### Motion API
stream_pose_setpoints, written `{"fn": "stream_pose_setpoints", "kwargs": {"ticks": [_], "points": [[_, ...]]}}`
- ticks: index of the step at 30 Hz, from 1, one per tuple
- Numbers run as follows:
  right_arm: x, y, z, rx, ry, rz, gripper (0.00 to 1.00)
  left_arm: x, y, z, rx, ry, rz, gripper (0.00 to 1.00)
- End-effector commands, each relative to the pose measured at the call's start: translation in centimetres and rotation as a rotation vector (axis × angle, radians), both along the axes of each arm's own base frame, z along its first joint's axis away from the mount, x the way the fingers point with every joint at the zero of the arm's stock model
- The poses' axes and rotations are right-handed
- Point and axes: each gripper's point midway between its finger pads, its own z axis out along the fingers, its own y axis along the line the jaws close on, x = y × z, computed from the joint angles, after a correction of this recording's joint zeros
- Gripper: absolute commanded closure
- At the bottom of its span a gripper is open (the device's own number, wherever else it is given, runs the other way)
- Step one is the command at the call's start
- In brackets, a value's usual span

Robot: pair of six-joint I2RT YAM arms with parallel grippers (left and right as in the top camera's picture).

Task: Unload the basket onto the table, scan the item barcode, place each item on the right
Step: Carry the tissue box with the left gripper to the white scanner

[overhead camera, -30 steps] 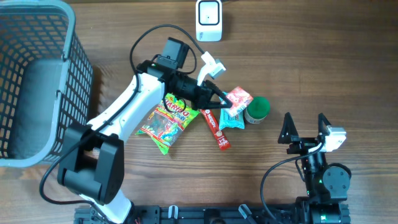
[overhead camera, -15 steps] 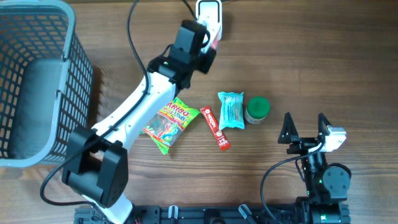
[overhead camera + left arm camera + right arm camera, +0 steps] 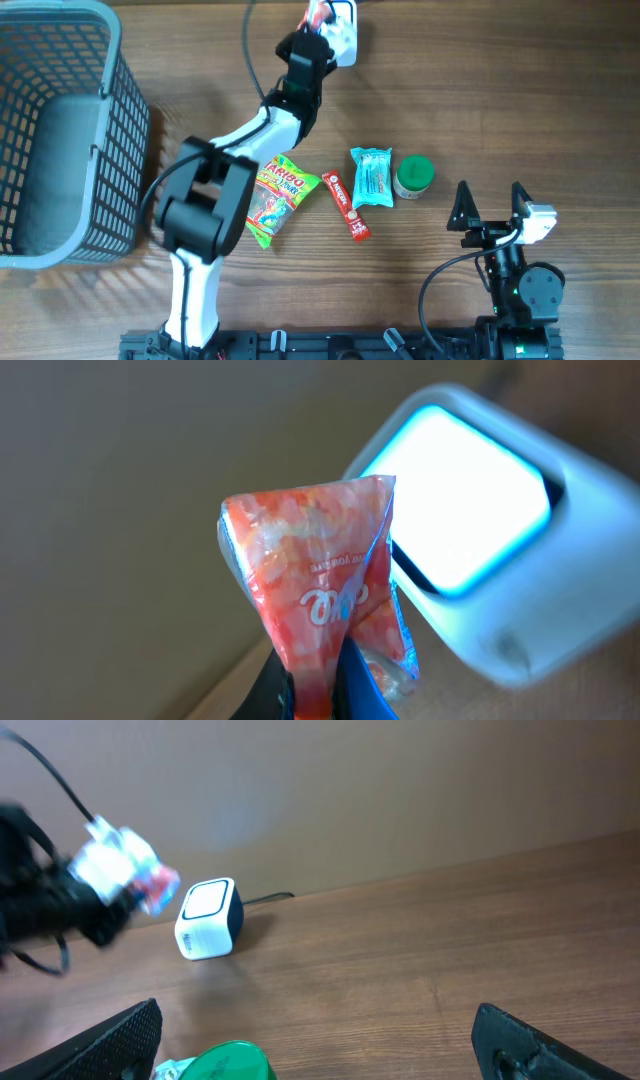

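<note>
The scan step is in hand: the left fingers (image 3: 272, 698) are closed on the lower edge of a red-and-pink packet (image 3: 320, 590) and hold it off the desk (image 3: 500, 90) at the top centre of the overhead view, just beside the white scanner (image 3: 347, 38). In the left wrist view the packet stands in the middle of the frame, with the scanner's lit window (image 3: 470, 510) close behind it in the upper right. The packet face turned to that camera shows only a printed logo; no barcode is visible, and I cannot tell whether one faces the window. The next move likely calls for turning or tilting the packet so that its coded side squarely meets the window, kept near it and steady; the crinkled wrapper may need a flatter presentation to read. The right fingers (image 3: 462, 205) stand wide apart and hold nothing, at the lower right of the overhead view. A candy bag (image 3: 275, 195), a red stick pack (image 3: 347, 205), a teal packet (image 3: 372, 177) and a green-lidded jar (image 3: 413, 175) lie mid-desk.
</note>
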Motion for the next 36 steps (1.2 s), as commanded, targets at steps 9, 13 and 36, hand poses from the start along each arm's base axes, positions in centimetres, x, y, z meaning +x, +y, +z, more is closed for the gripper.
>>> {"fn": "stream_pose_setpoints", "kwargs": {"ticks": [9,13,36], "points": [[0.0,0.0,0.1,0.008,-0.006,-0.002,0.0,3.4,-3.1,0.2,0.191,-0.097,-0.102,0.96],[0.0,0.0,0.1,0.008,-0.006,-0.002,0.0,2.3,-4.9,-1.7,0.298,-0.03,-0.2,0.96],[0.0,0.0,0.1,0.008,-0.006,-0.002,0.0,-5.7,-14.4,4.2,-0.332,0.129,-0.184,0.96]]}}
